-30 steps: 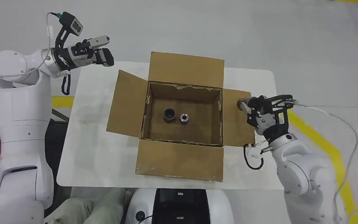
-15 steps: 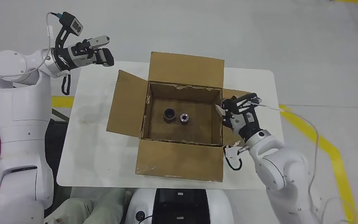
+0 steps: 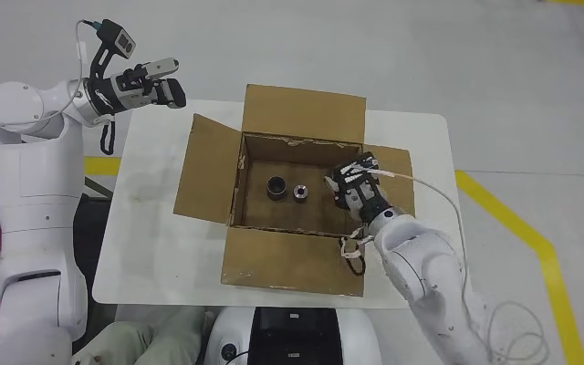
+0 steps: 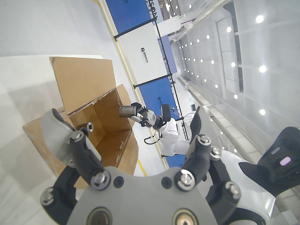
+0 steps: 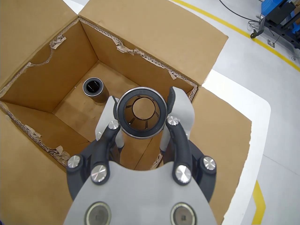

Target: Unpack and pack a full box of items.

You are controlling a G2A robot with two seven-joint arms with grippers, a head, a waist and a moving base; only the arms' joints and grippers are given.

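My right gripper (image 5: 143,101) clamps a sleeve (image 5: 143,127) over the central box (image 3: 301,111), which holds a cylinder (image 3: 276,188) and ring (image 3: 300,192); left gripper (image 3: 170,80) gapes, upper left.

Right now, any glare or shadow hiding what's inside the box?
Top view: the box walls shade its floor, yet both metal cylinders read clearly. Right wrist view: even light on the sleeve in the right gripper. Left wrist view: ceiling lamps flare; straight lines bow.
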